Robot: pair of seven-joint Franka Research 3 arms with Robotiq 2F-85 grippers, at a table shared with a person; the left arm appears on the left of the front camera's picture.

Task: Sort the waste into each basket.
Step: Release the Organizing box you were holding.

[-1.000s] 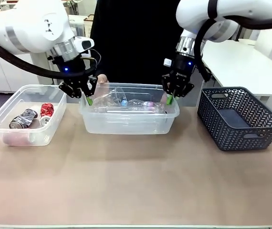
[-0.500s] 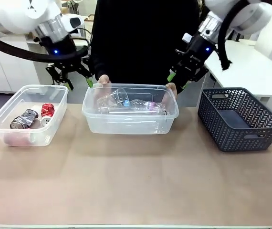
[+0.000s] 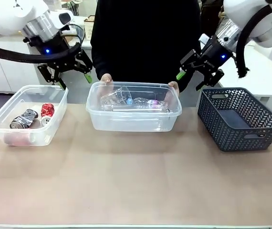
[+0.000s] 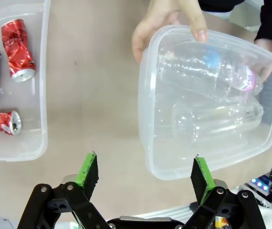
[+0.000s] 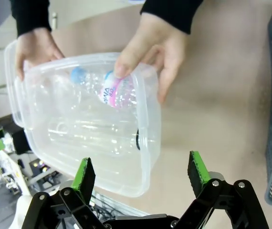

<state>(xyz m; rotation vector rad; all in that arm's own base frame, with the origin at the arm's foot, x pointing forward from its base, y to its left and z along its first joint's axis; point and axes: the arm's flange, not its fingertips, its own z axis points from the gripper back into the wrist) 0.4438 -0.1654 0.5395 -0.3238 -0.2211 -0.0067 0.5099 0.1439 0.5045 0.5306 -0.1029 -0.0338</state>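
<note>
Sorting looks done or nearly done: no loose waste is seen on the table (image 3: 136, 186). Crushed cans (image 3: 31, 117) lie in the left tub (image 3: 12, 136); three are counted in the left wrist view, two red and one silver. Clear bottles (image 3: 131, 102) lie on their sides in the middle tub (image 3: 133, 125), at least two of them, one with a blue cap.

The middle tub is held at both far corners by the person's hands (image 3: 106, 79), thumbs over the rim. Whether it is being taken away or just steadied cannot be told.

The left gripper (image 3: 74, 78) is raised above and behind the gap between the two tubs, jaws spread wide, nothing between the pads (image 4: 87, 168). The right gripper (image 3: 195, 78) is raised between the middle tub and the dark lattice basket (image 3: 238, 119), jaws likewise apart and empty.

The lattice basket appears empty.

Judged step: hand-off or wrap-up. Next move likely calls for both arms to be kept clear of the person's hands, with no descent until the tub is released or removed.
</note>
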